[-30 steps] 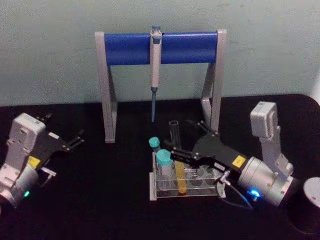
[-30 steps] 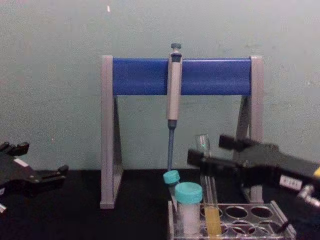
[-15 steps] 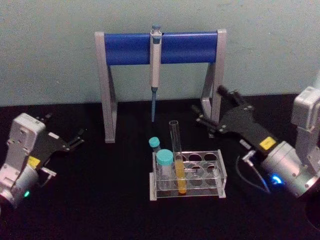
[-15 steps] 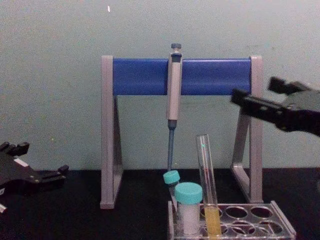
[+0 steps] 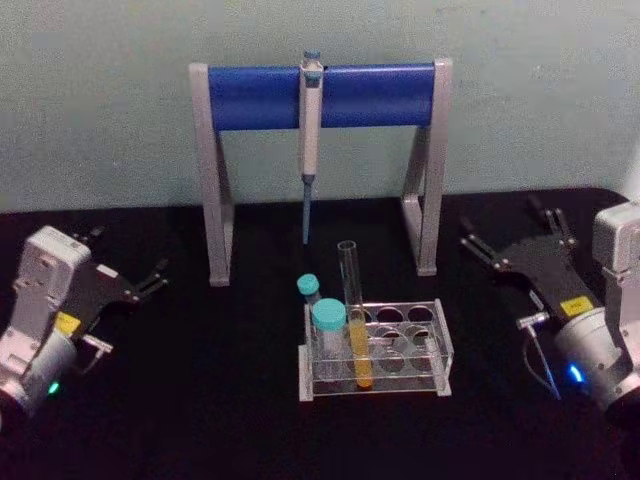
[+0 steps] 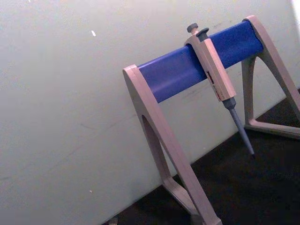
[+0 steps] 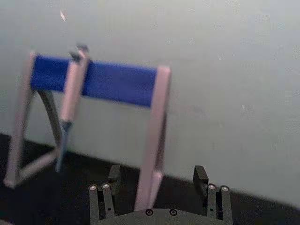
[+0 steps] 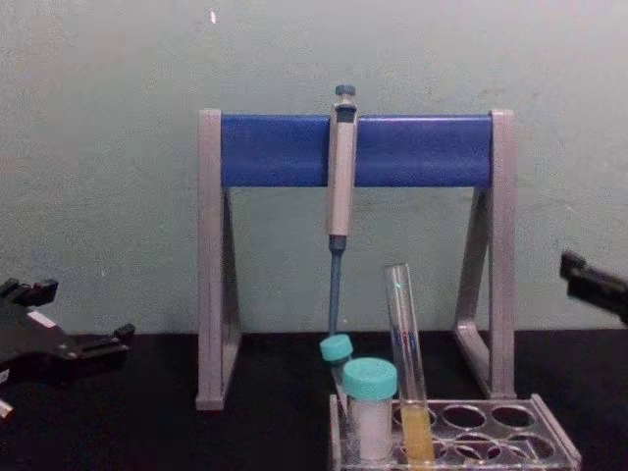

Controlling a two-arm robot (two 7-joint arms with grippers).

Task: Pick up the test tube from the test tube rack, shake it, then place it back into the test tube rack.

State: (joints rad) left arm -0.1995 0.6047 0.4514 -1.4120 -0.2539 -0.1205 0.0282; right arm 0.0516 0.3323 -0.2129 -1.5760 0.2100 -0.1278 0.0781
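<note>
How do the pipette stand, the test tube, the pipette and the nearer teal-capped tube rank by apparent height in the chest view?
1. pipette stand
2. pipette
3. test tube, looks somewhat shorter though nearer the camera
4. teal-capped tube

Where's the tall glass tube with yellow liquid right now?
The tall clear glass test tube stands in the clear plastic rack, at its left, beside a teal-capped white tube.
</note>
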